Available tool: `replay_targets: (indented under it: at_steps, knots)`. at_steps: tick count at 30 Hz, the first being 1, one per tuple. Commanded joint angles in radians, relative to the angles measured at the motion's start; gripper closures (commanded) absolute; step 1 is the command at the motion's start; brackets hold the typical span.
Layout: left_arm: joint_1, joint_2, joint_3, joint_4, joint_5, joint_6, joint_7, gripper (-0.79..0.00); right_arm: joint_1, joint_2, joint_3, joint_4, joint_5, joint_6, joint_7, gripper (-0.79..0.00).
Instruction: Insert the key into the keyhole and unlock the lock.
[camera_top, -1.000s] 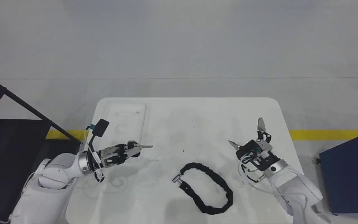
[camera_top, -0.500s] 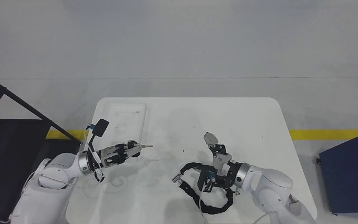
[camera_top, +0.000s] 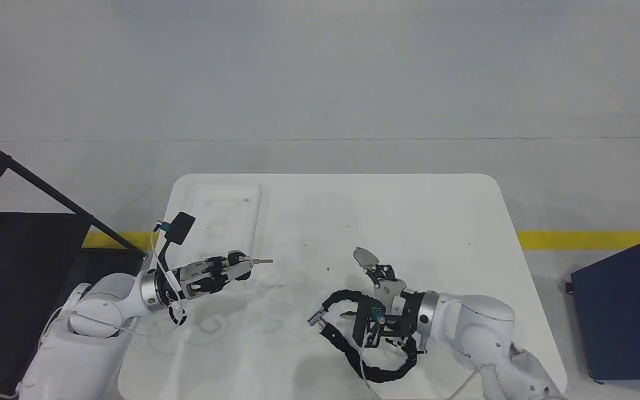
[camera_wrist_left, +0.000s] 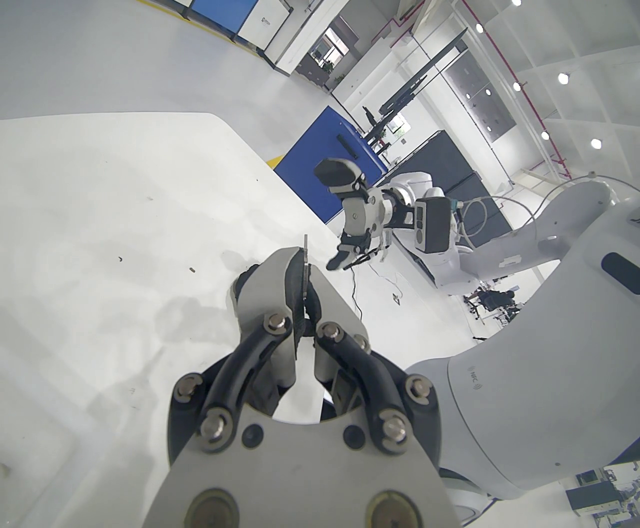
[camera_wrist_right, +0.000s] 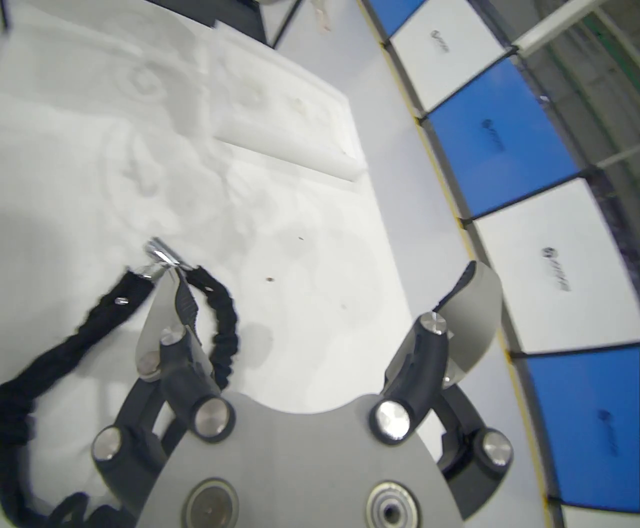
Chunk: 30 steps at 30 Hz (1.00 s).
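Left gripper (camera_top: 240, 263) is clamped tight on the key (camera_top: 260, 261), its thin metal blade jutting past the fingertips above the white table (camera_top: 430, 210). Well off beyond that blade, the right gripper (camera_top: 371, 288) hangs spread wide over the black, fabric-sleeved chain lock (camera_top: 385, 368), with nothing in its grasp. One of its fingers (camera_wrist_right: 166, 305) hovers well above the chain's loop, not touching the chain. The other finger stands over bare tabletop. The chain lies curled in a loop beneath the right gripper. A shallow white tray (camera_top: 225, 205) rests on the table beyond the left gripper.
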Motion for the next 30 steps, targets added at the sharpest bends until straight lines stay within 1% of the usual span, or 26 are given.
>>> replay_targets:
  at_steps: [1, 4, 5, 9, 12, 13, 17, 18, 20, 21, 22, 23, 24, 25, 26, 28, 30]
  knots:
    - [0.0, 0.0, 0.0, 0.0, 0.0, 0.0, 0.0, 0.0, 0.091, -0.003, -0.063, 0.053, 0.087, -0.104, 0.064, -0.785]
    - [0.0, 0.0, 0.0, 0.0, 0.0, 0.0, 0.0, 0.0, 0.23, 0.002, -0.227, 0.144, 0.226, -0.104, 0.218, -0.785]
    - [0.0, 0.0, 0.0, 0.0, 0.0, 0.0, 0.0, 0.0, 0.279, 0.006, -0.291, 0.197, 0.296, -0.104, 0.297, -0.785]
    - [0.0, 0.0, 0.0, 0.0, 0.0, 0.0, 0.0, 0.0, 0.523, 0.014, -0.518, 0.302, 0.622, -0.104, 0.598, -0.785]
    - [0.0, 0.0, 0.0, 0.0, 0.0, 0.0, 0.0, 0.0, 0.684, 0.011, -0.661, 0.378, 0.854, -0.104, 0.79, -0.785]
    - [0.0, 0.0, 0.0, 0.0, 0.0, 0.0, 0.0, 0.0, 0.728, 0.009, -0.697, 0.405, 0.913, -0.104, 0.816, -0.785]
    - [0.0, 0.0, 0.0, 0.0, 0.0, 0.0, 0.0, 0.0, 0.867, 0.003, -0.835, 0.505, 1.029, -0.104, 0.816, -0.785]
    - [0.0, 0.0, 0.0, 0.0, 0.0, 0.0, 0.0, 0.0, 0.892, 0.002, -0.86, 0.518, 1.052, -0.104, 0.816, -0.767]
    - [0.0, 0.0, 0.0, 0.0, 0.0, 0.0, 0.0, 0.0, 0.928, 0.001, -0.895, 0.539, 1.091, -0.104, 0.816, -0.696]
    - [0.0, 0.0, 0.0, 0.0, 0.0, 0.0, 0.0, 0.0, 0.941, 0.0, -0.906, 0.544, 1.103, -0.104, 0.816, -0.68]
    - [0.0, 0.0, 0.0, 0.0, 0.0, 0.0, 0.0, 0.0, 0.951, 0.0, -0.917, 0.552, 1.091, -0.104, 0.816, -0.686]
    - [0.0, 0.0, 0.0, 0.0, 0.0, 0.0, 0.0, 0.0, 0.961, -0.001, -0.927, 0.562, 1.055, -0.097, 0.823, -0.674]
    - [0.0, 0.0, 0.0, 0.0, 0.0, 0.0, 0.0, 0.0, 0.962, -0.002, -0.932, 0.566, 1.031, -0.09, 0.827, -0.64]
    - [0.0, 0.0, 0.0, 0.0, 0.0, 0.0, 0.0, 0.0, 0.958, -0.005, -0.933, 0.569, 1.019, -0.084, 0.819, -0.517]
    - [0.0, 0.0, 0.0, 0.0, 0.0, 0.0, 0.0, 0.0, 0.954, -0.007, -0.934, 0.573, 1.008, -0.083, 0.807, -0.462]
    - [0.0, 0.0, 0.0, 0.0, 0.0, 0.0, 0.0, 0.0, 0.947, -0.012, -0.931, 0.584, 0.97, -0.072, 0.78, -0.443]
    - [0.0, 0.0, 0.0, 0.0, 0.0, 0.0, 0.0, 0.0, 0.936, -0.016, -0.924, 0.585, 0.913, -0.033, 0.738, -0.453]
